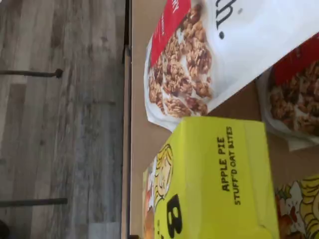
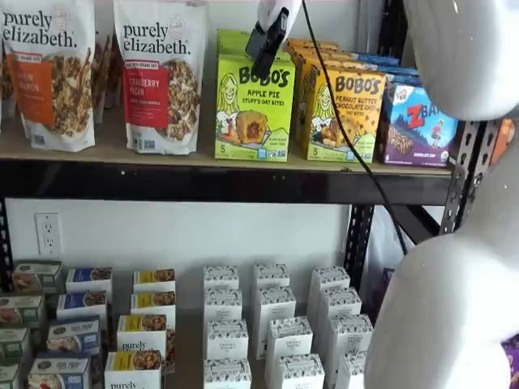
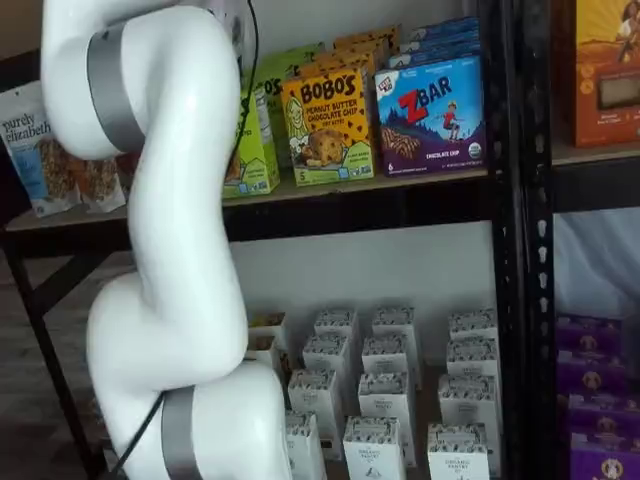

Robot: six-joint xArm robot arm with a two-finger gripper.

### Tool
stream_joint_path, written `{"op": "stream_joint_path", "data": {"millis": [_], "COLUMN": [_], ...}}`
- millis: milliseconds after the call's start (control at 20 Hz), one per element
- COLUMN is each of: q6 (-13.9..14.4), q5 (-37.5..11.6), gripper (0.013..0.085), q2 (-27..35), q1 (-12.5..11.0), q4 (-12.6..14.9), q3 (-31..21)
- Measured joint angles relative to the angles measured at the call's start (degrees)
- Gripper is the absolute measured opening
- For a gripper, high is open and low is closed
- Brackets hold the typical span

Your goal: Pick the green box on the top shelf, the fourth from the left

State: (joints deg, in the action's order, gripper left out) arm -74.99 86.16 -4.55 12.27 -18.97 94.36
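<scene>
While hanging over the lime-green upright Bobo's carton (image 2: pixel 254 113) on the tan top shelf board (image 2: pixel 97 144), black-fingered gripper (image 2: pixel 265 44) seen side-on; finger gap cannot be told.

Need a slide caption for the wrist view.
Wrist camera over the lime-green Bobo's Apple Pie carton on the tan shelf board, a cranberry granola pouch beside it.
</scene>
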Motion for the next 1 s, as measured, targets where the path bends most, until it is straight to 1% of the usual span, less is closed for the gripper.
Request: {"op": "stream_joint_path", "data": {"millis": [150, 500, 1000], "q6": [0.3, 0.9, 1.4], "q5": [0.2, 0.6, -1.5], "gripper": [0.0850, 0.0850, 0.0850], "q2": [0.3, 0.9, 0.8], "q1": [0.5, 1.3, 2.3], "q4": [1.1, 2.7, 5.0], "q3": [0.2, 0.6, -0.7]}}
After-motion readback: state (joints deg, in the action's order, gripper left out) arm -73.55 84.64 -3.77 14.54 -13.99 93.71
